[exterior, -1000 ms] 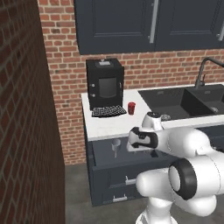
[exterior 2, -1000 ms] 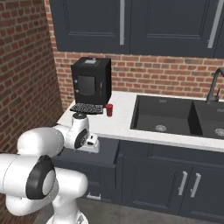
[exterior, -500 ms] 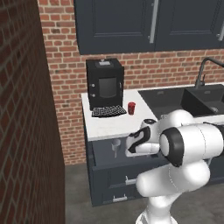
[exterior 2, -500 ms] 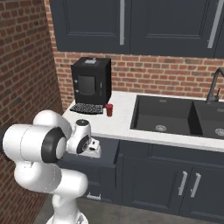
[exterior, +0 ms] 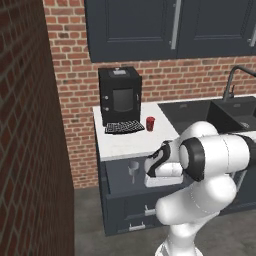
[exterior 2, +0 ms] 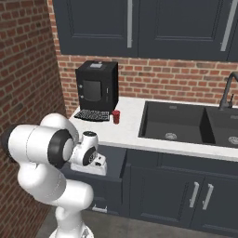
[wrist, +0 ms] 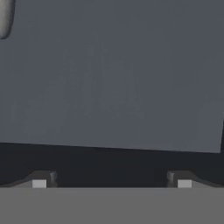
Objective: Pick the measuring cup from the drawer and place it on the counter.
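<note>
In the open drawer (exterior: 120, 172) below the white surface (exterior: 127, 142), the measuring cup (exterior: 133, 168) stands upright — not yet picked. The claw (wrist: 111, 181) hangs over the drawer near it, jaws spread wide and empty — grasp, lift and placement all remain.

The grey cup (exterior: 133, 168) stands upright at centre frame inside the open navy drawer (exterior: 120, 195), just below the white counter (exterior: 127, 142).
</note>
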You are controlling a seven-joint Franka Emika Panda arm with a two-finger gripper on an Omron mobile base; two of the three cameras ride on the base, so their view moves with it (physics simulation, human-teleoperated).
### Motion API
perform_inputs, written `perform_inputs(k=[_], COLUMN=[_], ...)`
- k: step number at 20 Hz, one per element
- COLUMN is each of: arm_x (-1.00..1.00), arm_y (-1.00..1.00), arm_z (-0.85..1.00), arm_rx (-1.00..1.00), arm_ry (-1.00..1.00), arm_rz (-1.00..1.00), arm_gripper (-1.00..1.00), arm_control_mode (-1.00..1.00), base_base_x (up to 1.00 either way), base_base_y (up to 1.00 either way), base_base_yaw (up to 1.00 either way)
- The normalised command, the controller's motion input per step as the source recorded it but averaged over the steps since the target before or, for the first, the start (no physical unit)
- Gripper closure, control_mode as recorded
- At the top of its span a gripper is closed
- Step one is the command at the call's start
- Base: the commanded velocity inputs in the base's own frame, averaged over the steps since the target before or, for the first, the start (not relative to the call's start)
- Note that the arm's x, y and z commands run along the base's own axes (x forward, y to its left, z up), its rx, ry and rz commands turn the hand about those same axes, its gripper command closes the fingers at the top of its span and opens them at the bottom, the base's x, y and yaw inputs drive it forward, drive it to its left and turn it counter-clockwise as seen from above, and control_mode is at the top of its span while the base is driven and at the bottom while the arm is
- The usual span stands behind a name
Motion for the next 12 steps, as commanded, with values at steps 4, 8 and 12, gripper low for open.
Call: perform_inputs(k=[4,8,12], arm_x=[-1.00,-1.00,-1.00], arm_y=[-0.08,0.00,0.00], arm_z=[0.00,0.05,0.04], arm_rx=[0.00,0.00,0.00], arm_ry=[0.00,0.00,0.02], arm_rz=[0.07,0.14,0.18], arm_gripper=[-1.00,-1.00,-1.00], arm_control_mode=[-1.00,-1.00,-1.00], base_base_x=[0.00,0.00,0.00], base_base_y=[0.00,0.00,0.00], base_base_yaw=[0.00,0.00,0.00])
